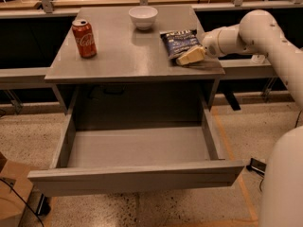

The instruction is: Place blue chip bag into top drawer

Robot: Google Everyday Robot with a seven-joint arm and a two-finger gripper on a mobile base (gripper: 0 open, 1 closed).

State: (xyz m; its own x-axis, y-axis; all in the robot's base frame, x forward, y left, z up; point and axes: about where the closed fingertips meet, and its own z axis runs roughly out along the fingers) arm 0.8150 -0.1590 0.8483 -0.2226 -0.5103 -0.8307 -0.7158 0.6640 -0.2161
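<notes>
— One bag to move, and the gripper is down low at the right edge of the grey table, right against the near corner of the blue chip bag, touching it or a hair off

— Has it got hold?

— Cannot tell! From here the gripper reads as a single pale wedge, so open or closed is anybody's guess, and I won't call it a grasp

— Where's the bag lying?

— Flat on the tabletop, right side, lettering up. The white bowl is near it, the red soda can is well apart on the left

— And the target?

— The top drawer is pulled wide out below the tabletop, front panel toward us

— How will that bag behave?

— Light, I'd say, almost no weight. Crinkly foil, puffed, soft under a pinch and likely slick, so it may squirm or slide away instead of lifting. The chips inside will crush if squeezed hard

— Best place to take it?

— My pick is the near right edge where the gripper already sits: pinch the flat seam or a corner fold, not the puffy middle, then carry it forward and down over the drawer
</notes>
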